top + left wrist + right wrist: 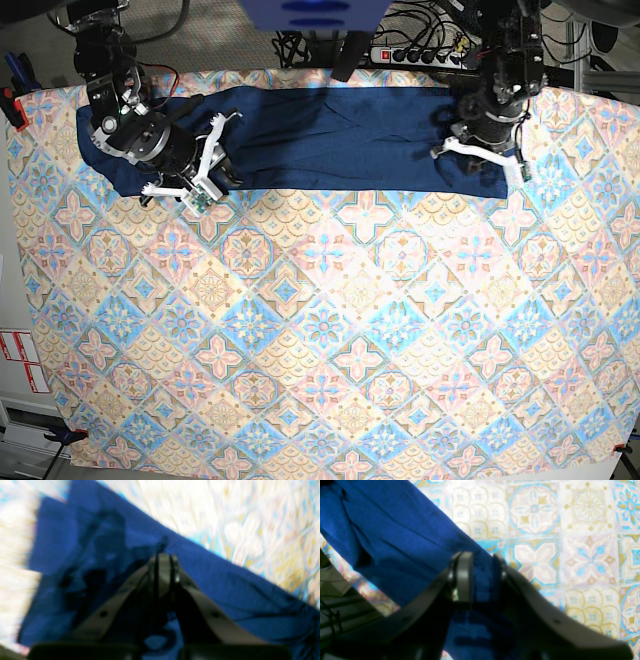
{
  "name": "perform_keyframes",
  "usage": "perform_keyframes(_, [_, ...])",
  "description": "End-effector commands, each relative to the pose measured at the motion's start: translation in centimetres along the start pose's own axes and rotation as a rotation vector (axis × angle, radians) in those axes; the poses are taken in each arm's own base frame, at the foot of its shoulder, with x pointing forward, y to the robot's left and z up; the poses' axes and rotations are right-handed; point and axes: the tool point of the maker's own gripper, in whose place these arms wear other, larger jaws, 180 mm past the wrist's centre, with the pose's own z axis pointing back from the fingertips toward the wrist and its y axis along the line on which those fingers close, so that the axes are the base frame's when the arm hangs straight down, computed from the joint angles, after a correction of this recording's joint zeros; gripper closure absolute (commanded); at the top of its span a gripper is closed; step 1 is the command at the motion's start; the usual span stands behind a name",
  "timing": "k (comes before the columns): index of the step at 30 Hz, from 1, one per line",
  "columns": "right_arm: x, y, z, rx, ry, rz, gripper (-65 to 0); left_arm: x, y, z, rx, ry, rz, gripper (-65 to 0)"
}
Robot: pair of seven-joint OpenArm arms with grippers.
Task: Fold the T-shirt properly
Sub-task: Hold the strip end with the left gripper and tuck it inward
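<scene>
Seen from the base view, left to right. At far left, on the patterned tabletop [320,330]: the left end of the T-shirt [330,140], a dark navy band stretched flat along the far edge, folded lengthwise, ends near both arms. Just over that left end, the right gripper [205,160], white-fingered, angled down onto the near hem. In the right wrist view, right gripper [480,580] with jaws part open, the blue T-shirt [395,542] showing between them; holding nothing, fabric lying flat on the tiled pattern behind. Across the middle, smooth blue cloth with a few soft creases, bare patterned cover in front. At right, the left gripper [480,150] raised over the shirt's right end near its lower edge. In the blurred left wrist view, left gripper [163,557] with jaws drawn nearly together over the T-shirt [225,585]; cannot tell whether any cloth is caught between them.
</scene>
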Motion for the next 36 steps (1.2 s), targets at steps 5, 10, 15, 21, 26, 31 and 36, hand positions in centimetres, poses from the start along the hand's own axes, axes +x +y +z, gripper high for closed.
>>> perform_keyframes(5, [1.0,-0.3,0.3,-0.003,-0.038,0.009,-13.5,2.5,1.4,2.9,0.028,-0.140,-0.009,0.0])
perform_keyframes(10, [1.0,-0.3,0.3,-0.004,-0.038,0.010,-13.5,2.9,3.3,4.9,0.078,-0.222,-0.022,0.0])
perform_keyframes(15, [1.0,-0.3,0.3,-0.004,-0.036,0.010,-13.5,3.5,3.8,5.5,0.095,-0.287,-0.029,0.0])
perform_keyframes(21, [1.0,-0.3,0.3,-0.003,-0.036,0.010,-13.5,6.5,2.5,4.5,0.064,-0.364,-0.022,0.0])
perform_keyframes(26, [0.9,-0.2,0.3,-0.001,-0.035,0.009,-13.5,5.8,2.9,2.4,0.074,-0.297,-0.003,0.0])
perform_keyframes(31, [0.9,-0.2,0.3,-0.001,-0.034,0.008,-13.5,4.6,3.2,1.8,0.082,-0.252,0.002,0.0])
perform_keyframes(36, [0.9,-0.2,0.3,-0.001,-0.037,0.009,-13.5,3.4,3.9,2.1,0.097,-0.224,-0.001,0.0])
